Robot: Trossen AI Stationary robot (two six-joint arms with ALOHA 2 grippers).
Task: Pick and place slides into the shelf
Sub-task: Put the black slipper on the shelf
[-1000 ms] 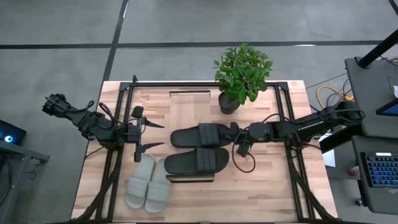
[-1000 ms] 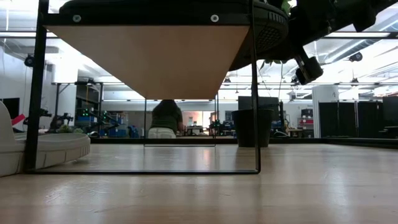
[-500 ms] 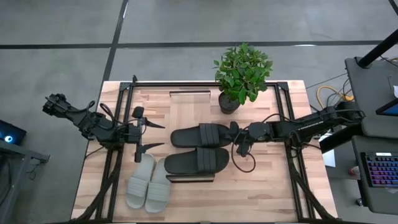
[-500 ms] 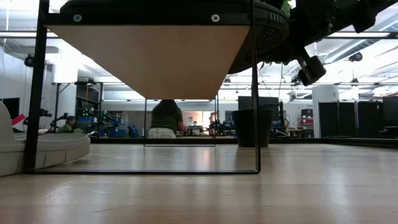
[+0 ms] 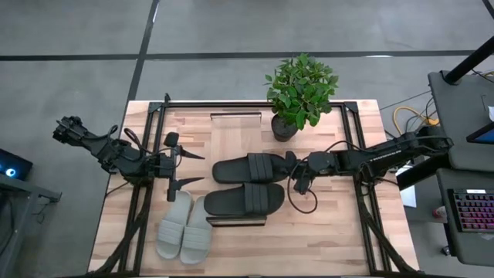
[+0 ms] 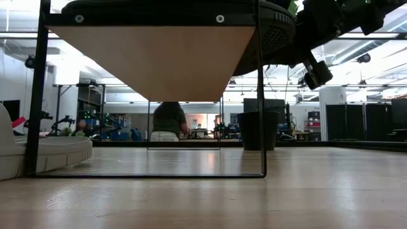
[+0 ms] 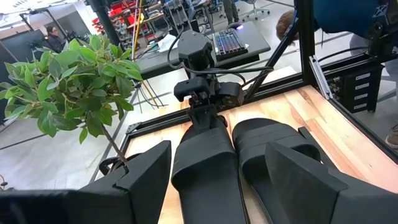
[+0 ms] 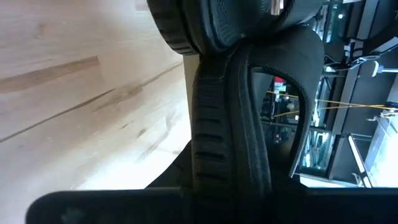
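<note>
Black slides (image 5: 247,184) side by side atop shelf (image 5: 235,222); right gripper (image 5: 291,165) clamped on the farther one's end. Grey pair (image 5: 184,226) on table. Left gripper (image 5: 183,167) spread, empty, beside shelf.

Robotics lab or workshop; butcher-block bench (image 5: 324,239) on grey concrete floor (image 5: 231,27); keyboard (image 5: 472,210) alongside; equipment racks (image 6: 70,121) and a person (image 6: 166,122) beyond.

Black slides (image 5: 248,168): matt rubber, ribbed sole edge. Pale grey slides (image 5: 184,227): smooth, matt rubber. Shelf (image 6: 152,57): smooth light wood plank, thin dark metal rails. Table (image 5: 324,239): pale butcher-block wood with slight sheen.
</note>
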